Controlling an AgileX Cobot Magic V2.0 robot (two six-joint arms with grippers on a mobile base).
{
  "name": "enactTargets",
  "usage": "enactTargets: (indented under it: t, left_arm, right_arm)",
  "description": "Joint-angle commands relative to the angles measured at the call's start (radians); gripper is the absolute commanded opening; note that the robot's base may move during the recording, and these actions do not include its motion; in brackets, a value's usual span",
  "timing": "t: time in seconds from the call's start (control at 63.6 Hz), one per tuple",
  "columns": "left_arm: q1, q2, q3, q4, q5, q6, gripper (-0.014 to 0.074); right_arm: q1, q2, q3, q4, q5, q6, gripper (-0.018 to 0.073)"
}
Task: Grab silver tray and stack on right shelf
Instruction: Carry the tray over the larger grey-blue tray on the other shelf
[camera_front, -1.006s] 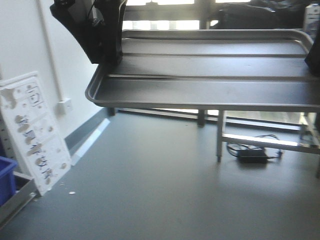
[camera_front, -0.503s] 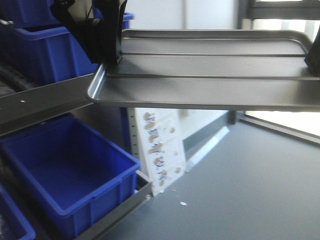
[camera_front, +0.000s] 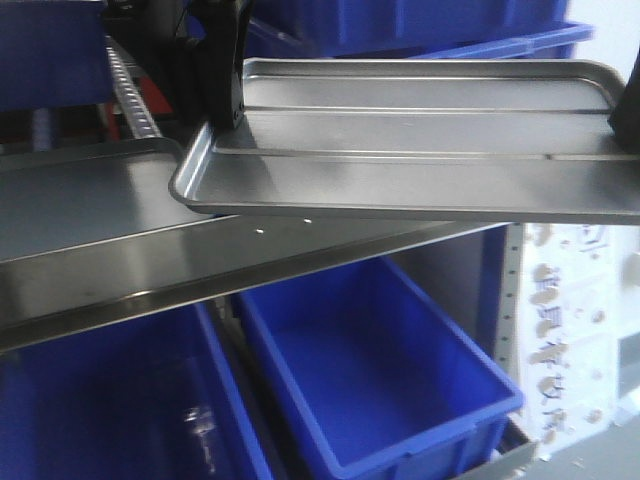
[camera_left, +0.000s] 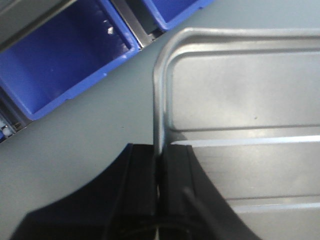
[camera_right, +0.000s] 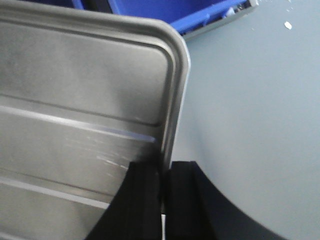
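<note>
Moved: your view swung; blue bins (camera_front: 370, 370) now lie below the silver tray (camera_front: 400, 130).
Left tool (camera_left: 159, 156): clamps its rim.
Right tool (camera_right: 165, 172): clamps opposite rim.

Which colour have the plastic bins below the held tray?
The bins below the silver tray are deep blue; the exterior front-facing view shows them best.

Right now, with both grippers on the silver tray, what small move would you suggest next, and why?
Probably ease the silver tray left and down toward the sloping grey surface, holding it level. The left gripper and right gripper are shut on its opposite rims, it hangs free, and only its left corner overlaps that surface in the front view; a blue bin sits below.
</note>
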Motion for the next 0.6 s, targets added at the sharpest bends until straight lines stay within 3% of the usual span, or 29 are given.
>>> enactTargets:
  t: [0.0,0.582]
  left_arm:
    - [-0.007,-0.046,-0.03,0.021,-0.004,0.015,-0.0093]
    - [-0.007,-0.046,-0.03,0.021,-0.004,0.015,-0.0093]
  right_arm:
    - [0.0,-0.026,-0.03,-0.021,-0.048,-0.022,0.0057]
    - [0.0,-0.026,-0.03,-0.021,-0.048,-0.022,0.0057]
